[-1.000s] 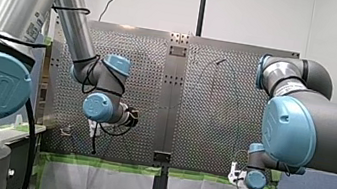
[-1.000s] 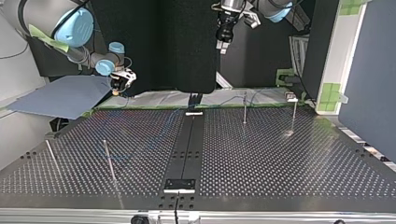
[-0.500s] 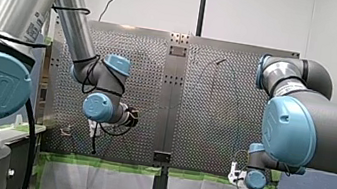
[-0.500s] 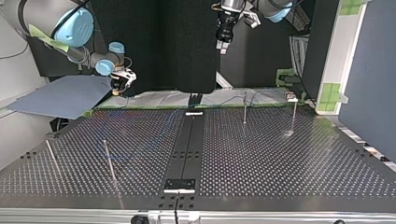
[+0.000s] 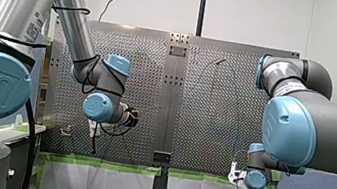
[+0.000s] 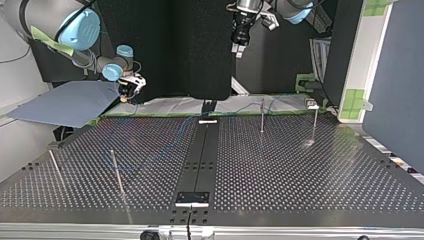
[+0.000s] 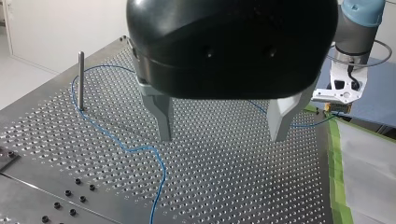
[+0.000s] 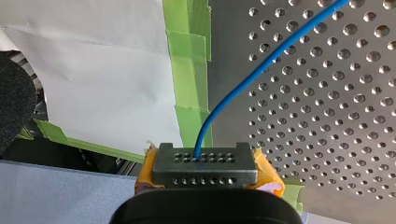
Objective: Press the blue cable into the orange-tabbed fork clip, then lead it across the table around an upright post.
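No shift since before: right gripper [image 8: 204, 164] tight on blue cable [image 8: 243, 84], left gripper [image 7: 222, 137] wide apart, empty.

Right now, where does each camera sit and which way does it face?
Front: behind my shoulders, looking over the table; my left arm and right arm show.
Top: across the table, facing me; both arms enter from above.
Left wrist: on my left arm, looking past its open jaws at cable and post.
Right wrist: on my right arm; its jaws pinch the cable.
Both wrist views share the cable held in my right jaws.
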